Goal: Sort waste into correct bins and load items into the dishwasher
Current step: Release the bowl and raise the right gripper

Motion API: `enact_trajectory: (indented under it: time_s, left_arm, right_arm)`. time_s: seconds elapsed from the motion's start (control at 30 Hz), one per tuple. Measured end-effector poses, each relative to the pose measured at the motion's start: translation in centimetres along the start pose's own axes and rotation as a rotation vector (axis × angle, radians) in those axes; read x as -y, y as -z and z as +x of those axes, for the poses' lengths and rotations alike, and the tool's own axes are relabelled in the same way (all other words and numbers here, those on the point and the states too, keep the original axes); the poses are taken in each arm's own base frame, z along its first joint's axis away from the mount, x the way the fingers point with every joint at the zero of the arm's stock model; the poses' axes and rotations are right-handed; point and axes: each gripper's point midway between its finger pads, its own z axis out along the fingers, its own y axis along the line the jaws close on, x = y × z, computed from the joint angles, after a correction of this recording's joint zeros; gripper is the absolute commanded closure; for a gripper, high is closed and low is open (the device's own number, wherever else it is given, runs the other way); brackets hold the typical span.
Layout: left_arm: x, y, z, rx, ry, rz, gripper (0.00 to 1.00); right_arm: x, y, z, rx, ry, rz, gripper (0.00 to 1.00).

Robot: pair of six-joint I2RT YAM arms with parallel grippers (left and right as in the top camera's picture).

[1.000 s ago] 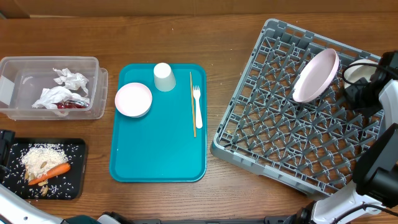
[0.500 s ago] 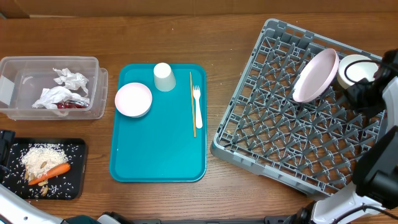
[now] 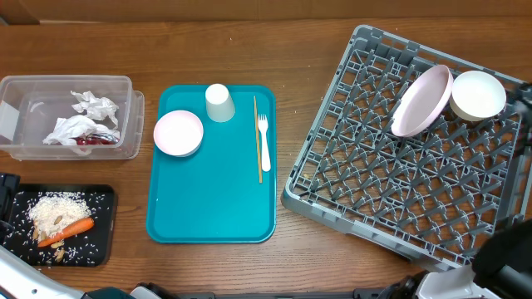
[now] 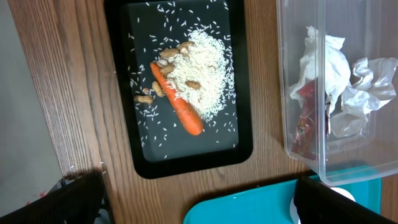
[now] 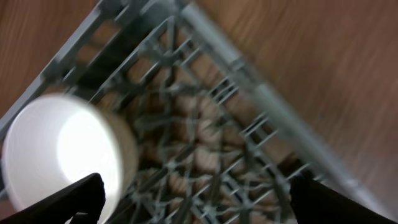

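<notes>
White bowl (image 3: 478, 94) — seemingly resting in rack (image 3: 391, 184).

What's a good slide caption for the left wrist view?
Black tray holding rice and a carrot, beside a clear tub of crumpled napkins and a red wrapper.

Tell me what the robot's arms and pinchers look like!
The left gripper and the right gripper each have two flat, matte black fingers with angled edges. From above, the right arm is a chunky black block beside a smooth white rounded part, and the left arm shows a curved white shell. I can't make out any cables or markings.
</notes>
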Motion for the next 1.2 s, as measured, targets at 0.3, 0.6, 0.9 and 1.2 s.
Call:
enact_trajectory:
  time_s: [0.3,0.6,0.9,1.2]
  left_arm:
    - [0.0,0.0,0.0,0.001,0.000,0.000,0.00]
    - [0.0,0.0,0.0,0.000,0.000,0.000,0.00]
    - [0.0,0.0,0.0,0.001,0.000,0.000,0.00]
    - [0.0,0.0,0.0,0.001,0.000,0.000,0.00]
  right_arm:
    - [4.1,-0.8,-2.4,0.013,0.053,0.023,0.04]
    - [5.4,-5.4,-0.3,-0.105,0.171,0.099,0.03]
    - [6.1,-6.8,-0.1,-0.125,0.241,0.132,0.10]
    - [6.2,-8.4,-0.2,-0.105,0.265,0.128,0.37]
